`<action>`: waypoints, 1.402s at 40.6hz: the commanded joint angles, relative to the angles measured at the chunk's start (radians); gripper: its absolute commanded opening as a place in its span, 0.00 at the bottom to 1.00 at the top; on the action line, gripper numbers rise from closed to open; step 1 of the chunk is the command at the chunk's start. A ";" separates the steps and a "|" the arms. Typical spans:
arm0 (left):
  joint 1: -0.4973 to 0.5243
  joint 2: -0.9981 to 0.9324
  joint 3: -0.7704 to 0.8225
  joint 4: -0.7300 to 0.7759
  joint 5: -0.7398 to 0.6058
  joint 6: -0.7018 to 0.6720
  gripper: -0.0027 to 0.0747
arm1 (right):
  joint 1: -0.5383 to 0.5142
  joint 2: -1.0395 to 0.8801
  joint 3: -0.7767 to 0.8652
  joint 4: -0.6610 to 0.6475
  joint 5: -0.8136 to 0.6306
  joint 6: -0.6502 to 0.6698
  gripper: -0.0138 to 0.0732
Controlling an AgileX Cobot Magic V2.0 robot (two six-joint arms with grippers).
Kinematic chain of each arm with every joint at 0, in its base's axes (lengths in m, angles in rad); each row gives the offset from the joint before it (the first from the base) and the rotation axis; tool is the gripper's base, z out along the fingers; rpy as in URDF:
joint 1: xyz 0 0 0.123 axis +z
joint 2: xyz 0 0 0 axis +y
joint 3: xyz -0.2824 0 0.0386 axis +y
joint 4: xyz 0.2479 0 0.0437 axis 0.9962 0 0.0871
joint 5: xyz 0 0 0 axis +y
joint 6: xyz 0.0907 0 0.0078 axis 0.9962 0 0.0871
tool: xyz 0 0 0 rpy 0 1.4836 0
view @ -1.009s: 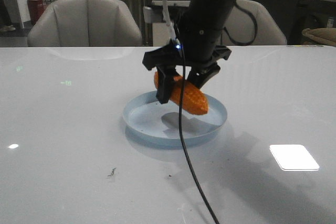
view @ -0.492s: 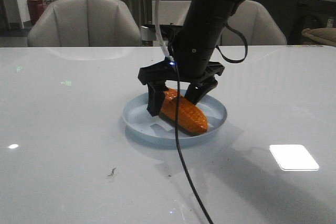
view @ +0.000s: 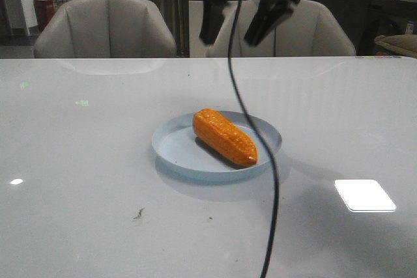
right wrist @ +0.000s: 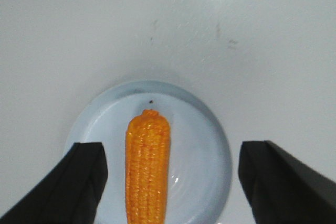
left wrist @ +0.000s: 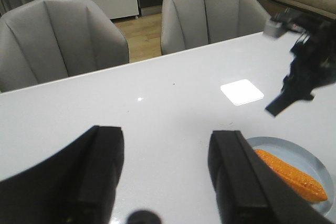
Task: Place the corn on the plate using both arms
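Observation:
The orange-yellow corn (view: 225,136) lies on its side in the pale blue plate (view: 171,154) at the table's middle, its tapered end toward the front right. My right gripper (view: 231,36) hangs open and empty high above the plate. Its wrist view looks straight down on the corn (right wrist: 147,166) and plate (right wrist: 210,145), between the spread jaws of the right gripper (right wrist: 170,153). My left gripper (left wrist: 167,135) is open and empty over bare table. From there the plate (left wrist: 278,142), the corn (left wrist: 291,174) and the right gripper (left wrist: 296,77) lie off to one side. The left gripper is out of the front view.
A black cable (view: 270,180) hangs from the right arm down across the plate's right side toward the front edge. A bright light reflection (view: 365,194) lies on the table at front right. Grey chairs (view: 107,27) stand behind the far edge. Small specks (view: 139,213) mark the front left.
My right gripper lowered the corn onto the plate, let it go, and rose high above it with its jaws open. The corn now rests in the plate.

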 commanded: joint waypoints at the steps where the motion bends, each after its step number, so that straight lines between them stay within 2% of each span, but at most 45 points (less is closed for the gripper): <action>1: 0.040 0.044 -0.030 -0.007 -0.087 -0.003 0.59 | -0.055 -0.179 -0.043 0.028 -0.007 0.001 0.87; 8: 0.157 0.144 -0.030 -0.007 -0.087 -0.003 0.59 | -0.181 -0.371 0.002 0.027 0.047 -0.017 0.87; 14: 0.237 0.187 -0.030 -0.007 -0.087 -0.003 0.59 | -0.280 -0.553 0.174 0.027 0.010 -0.031 0.87; 25: 0.276 0.198 -0.030 -0.007 -0.087 -0.003 0.59 | -0.387 -0.966 0.787 0.026 -0.307 -0.039 0.87; 33: 0.276 0.198 -0.030 -0.008 -0.087 -0.003 0.59 | -0.387 -1.158 1.103 0.023 -0.396 -0.039 0.87; 39: 0.276 0.198 -0.030 -0.008 -0.087 -0.003 0.59 | -0.387 -1.215 1.190 0.023 -0.408 -0.039 0.87; 50: 0.276 0.198 -0.030 -0.008 -0.087 -0.003 0.58 | -0.387 -1.219 1.193 0.024 -0.406 -0.039 0.87; 57: 0.276 0.198 -0.030 -0.008 -0.087 -0.003 0.44 | -0.387 -1.218 1.193 0.024 -0.406 -0.039 0.87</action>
